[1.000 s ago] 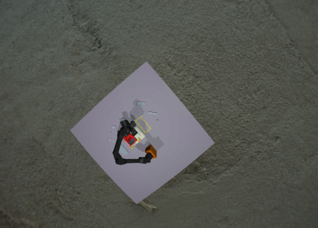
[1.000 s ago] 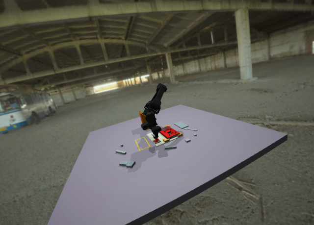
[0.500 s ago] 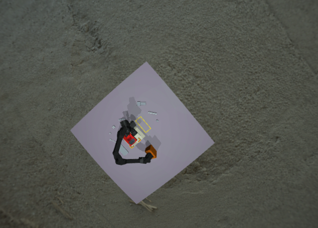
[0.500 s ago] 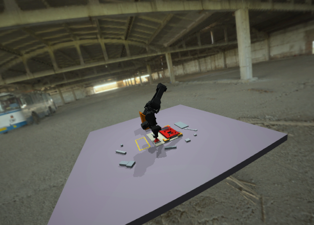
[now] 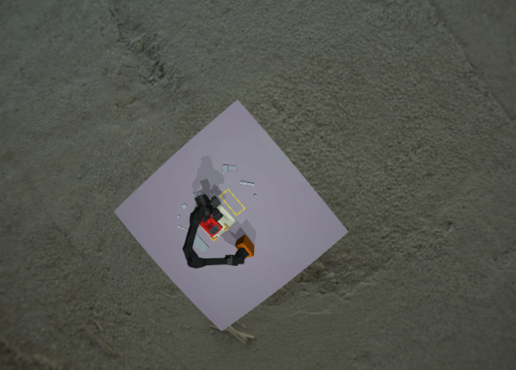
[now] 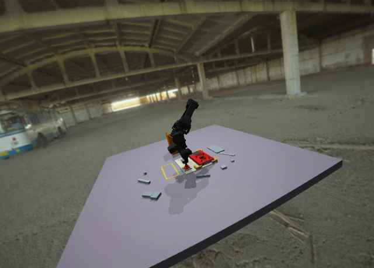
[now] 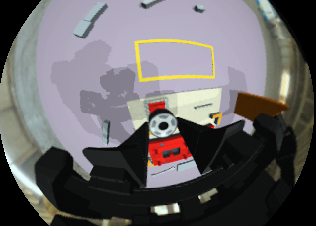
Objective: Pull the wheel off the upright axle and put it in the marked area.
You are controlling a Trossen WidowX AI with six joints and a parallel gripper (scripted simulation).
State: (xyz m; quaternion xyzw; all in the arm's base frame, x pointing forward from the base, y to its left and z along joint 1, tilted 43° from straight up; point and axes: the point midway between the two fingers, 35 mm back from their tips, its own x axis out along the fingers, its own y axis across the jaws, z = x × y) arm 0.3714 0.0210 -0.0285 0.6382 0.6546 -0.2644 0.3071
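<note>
The wheel [image 7: 163, 124] has a black tyre and a grey hub with a dark centre. My gripper [image 6: 186, 163] [image 7: 162, 122] is shut on it, one finger on each side. Both are over the pale board, close above a small red mount [image 6: 186, 167] [image 7: 157, 106]. The axle is hidden behind the wheel, so I cannot tell whether the wheel is still around it. The marked area, a yellow outline [image 5: 236, 198] [image 6: 172, 176] [image 7: 138, 61], lies on the table beside the board, with nothing inside its lines.
The pale board [image 5: 227, 217] [image 7: 197, 100] also bears a red panel [image 5: 210, 226] [image 6: 202, 157] [image 7: 170, 149]. An orange block [image 5: 244, 245] [image 7: 259, 106] stands at the arm's base. A stepped grey piece [image 5: 229, 168] [image 6: 151, 195] [image 7: 90, 20] and a grey bar [image 5: 247, 183] [image 6: 144, 181] lie beyond the yellow outline.
</note>
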